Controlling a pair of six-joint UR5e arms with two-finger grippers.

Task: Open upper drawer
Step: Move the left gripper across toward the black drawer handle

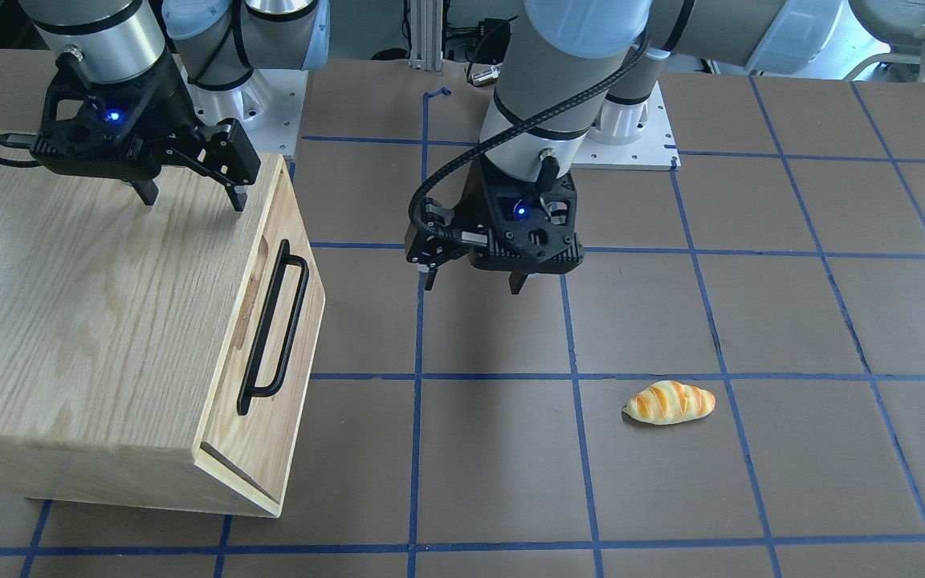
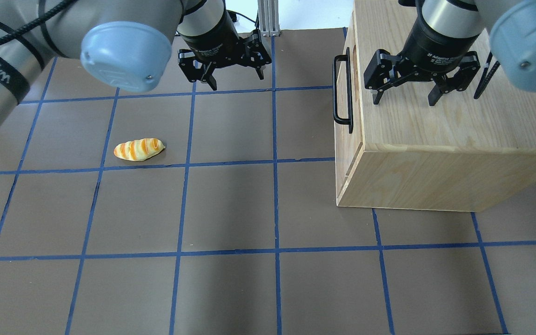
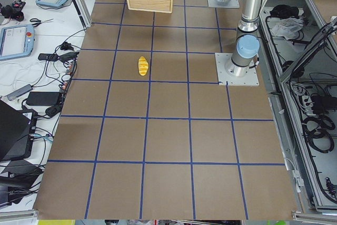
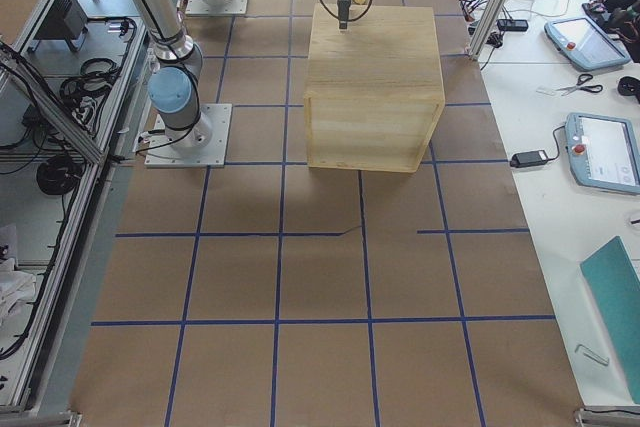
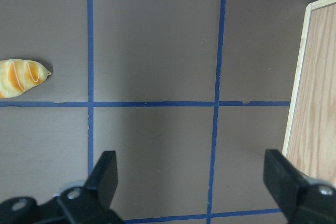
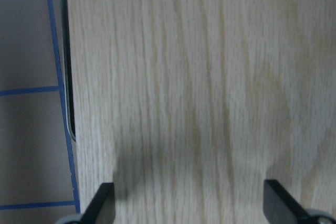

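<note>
The upper drawer [image 1: 311, 325] is the pale front panel of the oak cabinet [image 1: 93, 305], with a long black bar handle [image 1: 274, 325] over an oval recess. The panel sits flush with the cabinet. The handle also shows in the overhead view [image 2: 342, 88]. My left gripper [image 1: 472, 286] is open and empty. It hovers over the table in front of the drawer, well apart from the handle, as the overhead view [image 2: 236, 80] also shows. My right gripper [image 2: 404, 101] is open and empty just above the cabinet top [image 6: 199, 77], behind the handle.
A toy bread roll [image 1: 669, 401] lies on the brown table [image 2: 231, 209] on my left side, and it shows in the left wrist view [image 5: 21, 78]. The cabinet edge [image 5: 315, 103] is at that view's right. The table is marked with blue tape lines.
</note>
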